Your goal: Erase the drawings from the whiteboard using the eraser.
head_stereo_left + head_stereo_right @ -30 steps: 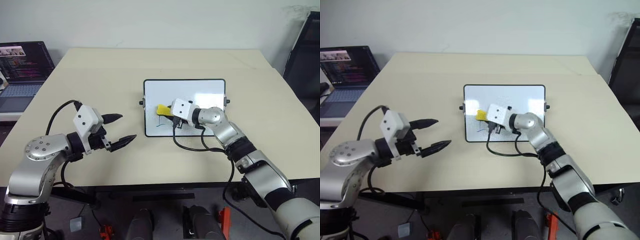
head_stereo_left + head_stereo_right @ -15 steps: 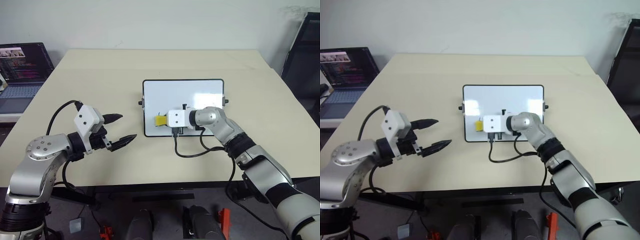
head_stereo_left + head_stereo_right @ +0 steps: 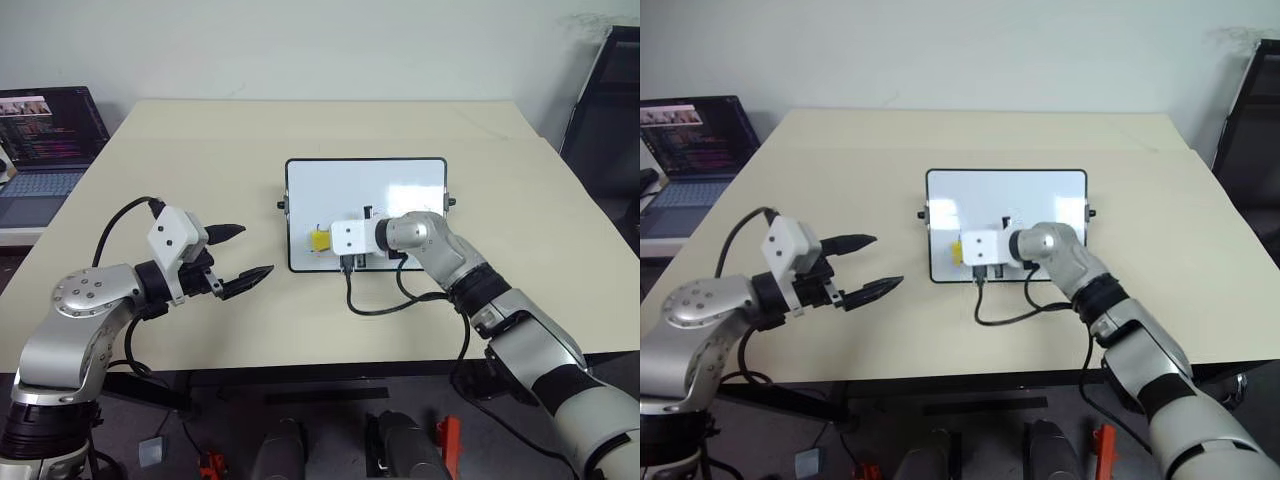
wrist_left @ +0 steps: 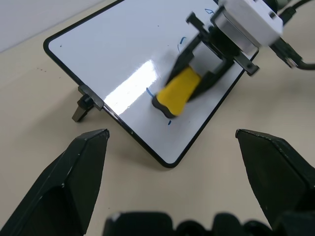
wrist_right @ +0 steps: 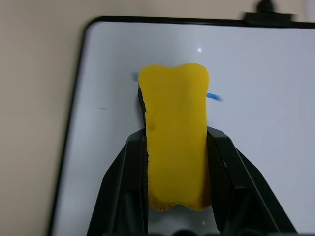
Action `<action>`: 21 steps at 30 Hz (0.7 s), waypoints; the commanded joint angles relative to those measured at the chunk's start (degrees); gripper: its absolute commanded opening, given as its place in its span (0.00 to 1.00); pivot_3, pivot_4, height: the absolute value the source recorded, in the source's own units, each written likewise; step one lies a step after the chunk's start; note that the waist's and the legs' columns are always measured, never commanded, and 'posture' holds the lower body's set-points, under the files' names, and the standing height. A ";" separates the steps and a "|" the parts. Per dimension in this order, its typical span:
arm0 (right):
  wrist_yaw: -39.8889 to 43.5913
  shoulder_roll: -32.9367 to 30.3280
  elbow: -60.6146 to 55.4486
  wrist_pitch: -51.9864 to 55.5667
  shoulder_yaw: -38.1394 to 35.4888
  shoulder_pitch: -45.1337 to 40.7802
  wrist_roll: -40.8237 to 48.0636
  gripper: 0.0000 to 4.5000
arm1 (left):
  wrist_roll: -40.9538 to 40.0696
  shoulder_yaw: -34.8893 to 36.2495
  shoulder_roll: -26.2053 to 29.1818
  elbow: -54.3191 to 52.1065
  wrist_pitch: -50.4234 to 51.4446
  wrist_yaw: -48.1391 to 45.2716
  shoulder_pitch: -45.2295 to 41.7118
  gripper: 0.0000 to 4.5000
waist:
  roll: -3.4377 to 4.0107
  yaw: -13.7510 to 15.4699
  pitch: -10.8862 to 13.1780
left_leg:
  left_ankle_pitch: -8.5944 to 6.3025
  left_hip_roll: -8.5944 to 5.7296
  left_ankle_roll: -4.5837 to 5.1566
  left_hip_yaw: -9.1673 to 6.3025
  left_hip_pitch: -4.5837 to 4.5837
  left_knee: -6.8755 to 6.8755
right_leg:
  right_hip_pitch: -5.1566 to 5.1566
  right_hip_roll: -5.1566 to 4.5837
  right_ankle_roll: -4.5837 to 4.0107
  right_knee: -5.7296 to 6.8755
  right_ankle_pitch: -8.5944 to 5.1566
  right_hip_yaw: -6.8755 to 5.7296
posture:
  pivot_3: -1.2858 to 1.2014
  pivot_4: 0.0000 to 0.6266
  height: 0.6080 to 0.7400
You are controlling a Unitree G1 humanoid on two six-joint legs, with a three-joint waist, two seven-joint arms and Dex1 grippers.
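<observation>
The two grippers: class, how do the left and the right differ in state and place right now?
The left gripper is open and holds nothing; the right gripper is shut on the eraser. The left hangs over bare table beside the whiteboard; the right presses the eraser onto the board. Both have two black fingers.

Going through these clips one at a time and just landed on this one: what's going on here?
The robot is wiping a whiteboard that lies on a beige table. Its right gripper is shut on the yellow eraser and presses it against the board's near left part. A few short blue marks show beside the eraser, so the job isn't finished. The left gripper hangs open above the table to the left of the board, holding nothing.
</observation>
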 commanded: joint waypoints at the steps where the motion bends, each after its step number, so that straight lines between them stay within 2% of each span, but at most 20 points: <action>1: -4.95 -1.84 1.91 5.03 -2.45 -2.83 -3.09 0.26 | -0.02 0.11 0.14 -0.32 -0.99 -0.21 -1.00 1.00 | 0.00 0.11 0.00 | 0.00 0.00 0.00 0.00 0.00 0.00 | 0.00 0.00 0.00 0.00 0.00 0.00 | 0.52 0.24 1.00; 6: -5.73 -2.42 1.99 5.25 -2.07 -3.51 -4.31 0.26 | 0.21 -0.17 -0.03 0.08 -1.23 -0.34 -1.28 1.00 | -0.02 0.19 -0.01 | 0.00 0.00 0.00 0.00 -0.03 -0.06 | -0.01 0.00 -0.02 -0.08 -0.02 -0.01 | 0.52 0.24 1.00; 16: 10.35 -6.18 -12.26 4.28 2.36 6.18 -3.37 0.26 | 0.30 -0.95 -0.12 1.05 -1.54 -0.73 -2.17 1.00 | -0.03 0.22 -0.02 | -0.01 0.01 0.00 0.01 -0.05 -0.09 | -0.02 0.00 0.04 -0.10 -0.01 -0.03 | 0.52 0.24 1.00; 21: 11.63 -6.24 -14.74 5.10 3.78 9.41 -4.77 0.26 | 0.38 -1.61 0.44 1.06 -0.58 -1.65 -1.81 1.00 | -0.03 0.06 -0.02 | 0.00 0.02 0.00 0.01 -0.04 -0.08 | -0.03 0.02 0.02 -0.07 -0.02 -0.04 | 0.52 0.24 1.00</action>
